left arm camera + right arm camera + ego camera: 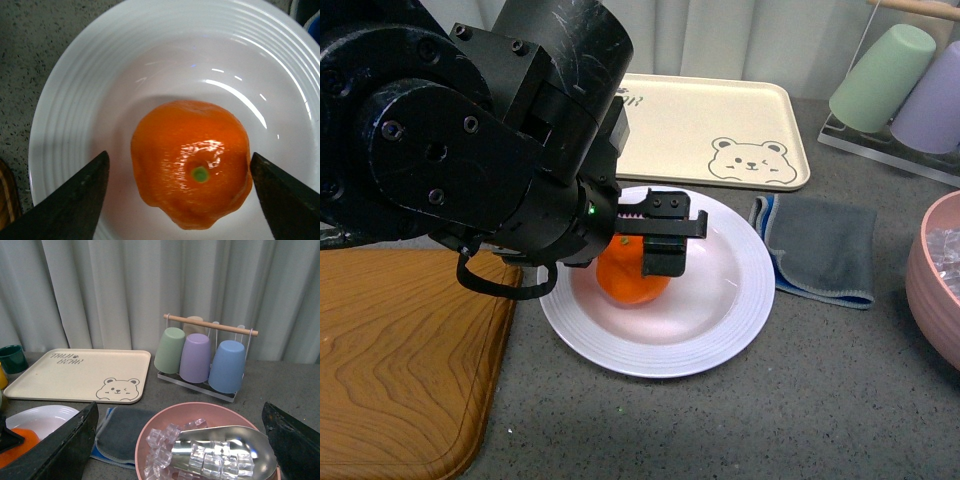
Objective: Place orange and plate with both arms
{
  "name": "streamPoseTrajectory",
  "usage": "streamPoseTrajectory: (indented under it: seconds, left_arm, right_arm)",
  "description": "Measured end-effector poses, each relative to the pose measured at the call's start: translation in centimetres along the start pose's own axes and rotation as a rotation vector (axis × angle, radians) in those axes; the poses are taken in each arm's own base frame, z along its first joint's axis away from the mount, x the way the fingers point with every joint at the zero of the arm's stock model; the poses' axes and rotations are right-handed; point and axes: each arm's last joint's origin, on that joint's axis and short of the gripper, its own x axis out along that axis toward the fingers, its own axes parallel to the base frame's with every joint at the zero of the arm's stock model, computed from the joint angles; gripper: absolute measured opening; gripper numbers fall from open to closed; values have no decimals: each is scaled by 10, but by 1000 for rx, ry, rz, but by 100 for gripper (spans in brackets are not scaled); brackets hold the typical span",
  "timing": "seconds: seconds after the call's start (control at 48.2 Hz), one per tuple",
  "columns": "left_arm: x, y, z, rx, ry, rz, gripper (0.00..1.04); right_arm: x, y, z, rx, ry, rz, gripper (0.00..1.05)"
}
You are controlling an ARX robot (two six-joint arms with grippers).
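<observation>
The round bright orange fruit with a small green stem dot (192, 162) sits in the well of the large round white plate with a ribbed rim (725, 325), stem dot facing up toward the wrist camera. The left claw (177, 157) hangs directly over it, spread wide. Its two dark fingers (75, 200) stand on either side of the fruit. One is clearly apart from the skin and the other is just beside it; whether that one touches cannot be told.

The plate rests on the grey speckled tabletop (800, 410). To its left lies a brown wooden board with a rounded corner (400, 350), its edge close to the plate's rim. Beyond the plate is a beige rectangular tray printed with a bear face (720, 120). Just to the plate's right lies a folded grey cloth with a blue edge (825, 245), and farther right a pink bowl (935, 290) holding ice cubes and a metal scoop (225, 447).

At the back right, a clear rack with a wooden bar (210, 325) carries upturned cups: pale green (170, 350), lilac (195, 357) and blue (227, 365). A dark green cup (12, 358) stands beside the tray.

The right claw (180, 407) is held level, short of the pink bowl, its fingers (295, 437) wide apart and gripping nothing.
</observation>
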Motion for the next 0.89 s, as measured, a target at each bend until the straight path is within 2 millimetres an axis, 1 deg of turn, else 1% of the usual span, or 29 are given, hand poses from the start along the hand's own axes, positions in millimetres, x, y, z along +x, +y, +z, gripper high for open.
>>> streamPoseTrajectory:
  seconds: [0.104,0.145,0.228,0.29,0.394,0.435,0.456,0.498,0.539,0.581,0.601,0.643,0.664,0.705,0.788,0.85,0.871,0.892]
  left_arm:
    - [-7,0,1,-2,-30,3,96]
    - [-11,1,3,-4,-50,2,100]
    - [-23,3,7,-12,-97,14,98]
    - [-35,5,12,-22,-141,7,98]
    - [-55,10,18,-38,-230,44,98]
    - [-58,14,17,-9,-382,122,92]
    - [-61,20,15,-8,-504,183,86]
    - [-69,32,2,19,-638,244,77]
    - [-81,45,-10,28,-730,260,68]
    - [-94,53,-15,25,-796,264,61]
    - [-104,59,-17,28,-835,268,56]
    - [-120,66,-18,24,-880,275,47]
    - [-127,70,-23,33,-886,274,41]
    - [-137,75,-28,38,-894,273,32]
    - [-146,83,-40,48,-873,274,20]
    - [-154,89,-47,51,-839,283,9]
    - [-160,91,-49,52,-841,284,4]
    - [-164,92,-51,53,-847,284,4]
  right_arm:
    - [0,0,0,0,0,0,95]
    - [0,0,0,0,0,0,95]
    - [0,0,0,0,0,0,95]
    - [0,0,0,0,0,0,95]
    - [0,0,0,0,0,0,95]
    - [0,0,0,0,0,0,95]
    - [0,0,0,0,0,0,95]
    - [0,0,0,0,0,3,95]
    - [0,0,0,0,0,0,95]
    - [0,0,0,0,0,0,95]
    - [0,0,0,0,0,0,95]
    - [0,0,0,0,0,0,95]
    - [0,0,0,0,0,0,95]
    - [0,0,0,0,0,0,95]
    - [0,0,0,0,0,1,95]
    - [0,0,0,0,0,0,95]
    - [0,0,0,0,0,0,95]
    - [0,0,0,0,0,0,95]
